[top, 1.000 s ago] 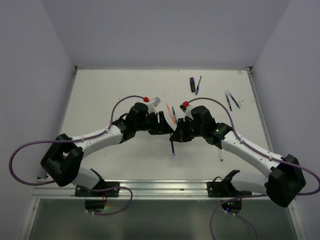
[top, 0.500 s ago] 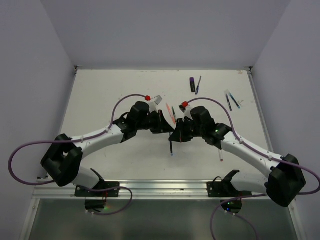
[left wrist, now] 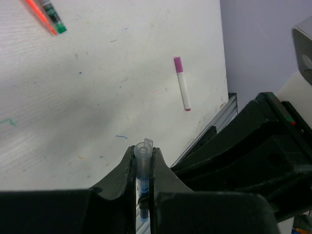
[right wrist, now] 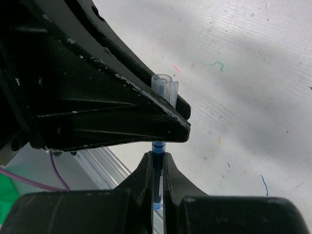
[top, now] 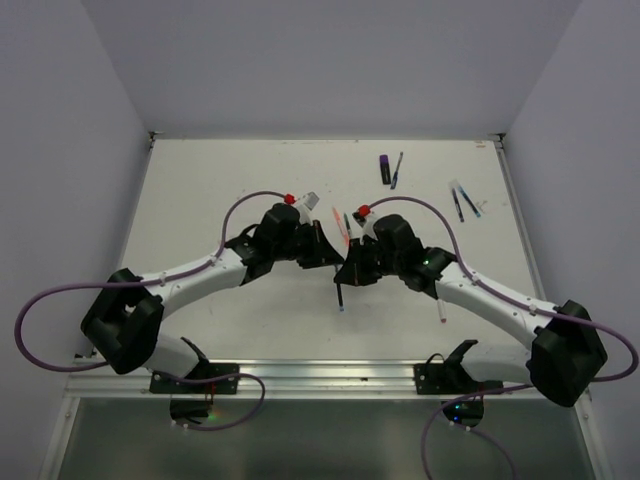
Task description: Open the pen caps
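left fingers [left wrist: 122, 176] clamped on pen cap [left wrist: 143, 158], right fingers [right wrist: 141, 181] gripping pen [right wrist: 157, 163], seemingly joined

One clear pen cap [left wrist: 142, 163], a thin tube with a clip, stands upright in the left gripper [left wrist: 143, 150] over a blue-inked pen [right wrist: 157, 163] (still seated or loose, I cannot tell). A pink cap [left wrist: 178, 63] closes a white pen [left wrist: 184, 92] lying flat, well apart.

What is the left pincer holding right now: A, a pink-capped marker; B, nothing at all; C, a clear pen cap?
C: the left wrist view shows the left pincer shut on the clear cap, while the right pincer grips the pen below it.
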Controlling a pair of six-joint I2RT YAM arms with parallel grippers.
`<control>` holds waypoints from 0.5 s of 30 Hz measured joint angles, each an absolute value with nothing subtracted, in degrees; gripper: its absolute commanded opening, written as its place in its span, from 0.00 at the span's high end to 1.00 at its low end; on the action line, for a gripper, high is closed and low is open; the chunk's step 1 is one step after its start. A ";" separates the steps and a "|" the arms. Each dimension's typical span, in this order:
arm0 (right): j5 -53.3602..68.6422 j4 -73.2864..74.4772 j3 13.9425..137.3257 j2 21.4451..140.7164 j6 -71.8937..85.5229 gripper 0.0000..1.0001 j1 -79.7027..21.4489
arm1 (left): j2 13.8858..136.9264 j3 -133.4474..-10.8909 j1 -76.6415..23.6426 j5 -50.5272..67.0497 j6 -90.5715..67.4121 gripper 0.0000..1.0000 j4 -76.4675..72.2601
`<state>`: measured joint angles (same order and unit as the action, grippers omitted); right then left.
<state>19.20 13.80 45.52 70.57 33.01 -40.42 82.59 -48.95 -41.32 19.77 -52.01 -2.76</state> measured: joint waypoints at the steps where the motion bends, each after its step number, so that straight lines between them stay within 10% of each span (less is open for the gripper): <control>1: 18.26 13.91 45.52 70.57 32.93 1.00 -41.10 | 82.56 -49.28 -41.34 19.16 -52.49 1.00 -1.56; 15: 3.05 21.56 43.90 70.89 32.12 1.00 -51.31 | 91.18 -71.55 -28.23 14.44 -46.70 1.00 12.23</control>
<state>3.05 21.56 43.90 70.89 32.12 -51.31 91.18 -71.55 -28.23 14.44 -46.70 12.23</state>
